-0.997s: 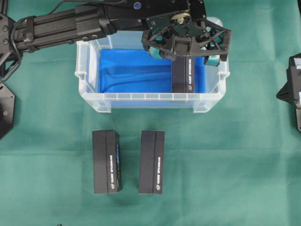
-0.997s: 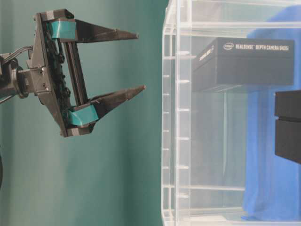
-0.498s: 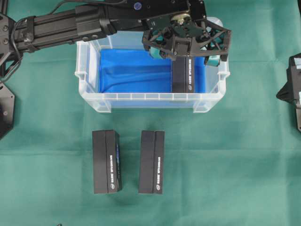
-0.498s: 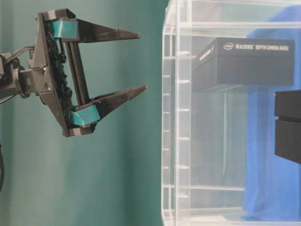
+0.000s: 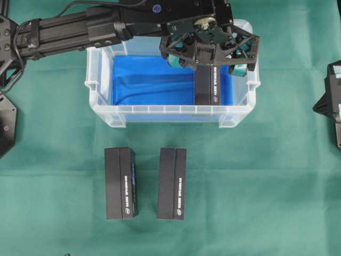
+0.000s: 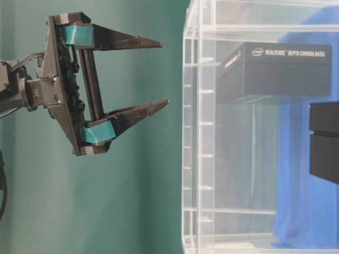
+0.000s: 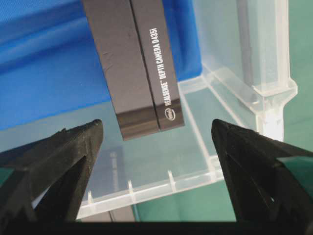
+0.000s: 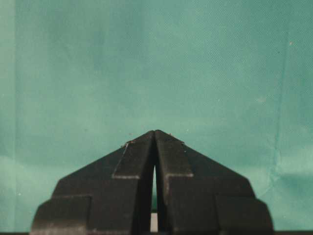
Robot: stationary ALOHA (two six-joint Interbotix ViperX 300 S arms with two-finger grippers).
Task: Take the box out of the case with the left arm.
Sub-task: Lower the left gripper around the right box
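Observation:
The case is a clear plastic bin lined with blue cloth. A black box lies at its right end, lengthwise toward the front wall. My left gripper hangs open above the box's far end, teal pads on either side of it, touching nothing. In the left wrist view the box lies beyond and between the spread tips of the gripper, with the case rim at the right. In the table-level view the gripper is apart from the case. My right gripper is shut and empty over green cloth.
Two more black boxes lie side by side on the green cloth in front of the case. The right arm sits at the right edge. The left arm's long link spans the case's back left corner.
The left gripper has edged a little closer to the case, still wide open. The box and the right arm have not moved.

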